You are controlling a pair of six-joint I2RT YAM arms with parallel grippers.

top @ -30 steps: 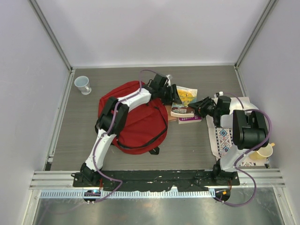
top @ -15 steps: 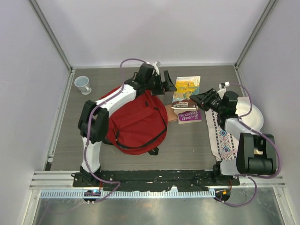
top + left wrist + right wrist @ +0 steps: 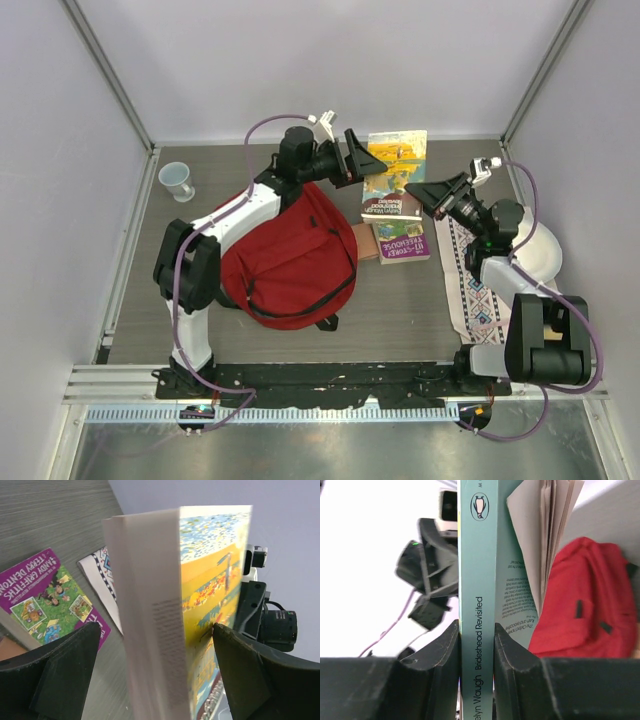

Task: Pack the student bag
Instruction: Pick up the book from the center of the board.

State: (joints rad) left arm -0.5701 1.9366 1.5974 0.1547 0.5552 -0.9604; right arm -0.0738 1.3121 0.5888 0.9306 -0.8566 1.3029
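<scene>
The red student bag (image 3: pixel 290 250) lies flat at the table's centre left, and it also shows in the right wrist view (image 3: pixel 580 605). My right gripper (image 3: pixel 428 190) is shut on the pale green spine of a paperback (image 3: pixel 476 580) with a yellow cover (image 3: pixel 397 165), holding it raised with its pages fanning. My left gripper (image 3: pixel 365 168) is open. Its fingers straddle the same book (image 3: pixel 200 580) from the bag side. The right finger (image 3: pixel 240 665) is close against the yellow cover and the other finger is well off the pages.
A purple book (image 3: pixel 400 245) lies on the table to the right of the bag, also in the left wrist view (image 3: pixel 45 595). A patterned cloth (image 3: pixel 475 285) and a white round object (image 3: pixel 540 250) lie at the right. A white cup (image 3: pixel 178 180) stands at the far left.
The paperback has been lifted off the purple book and carried toward the back. My left gripper has risen with the book and opened wider. My right arm has stretched upward.
</scene>
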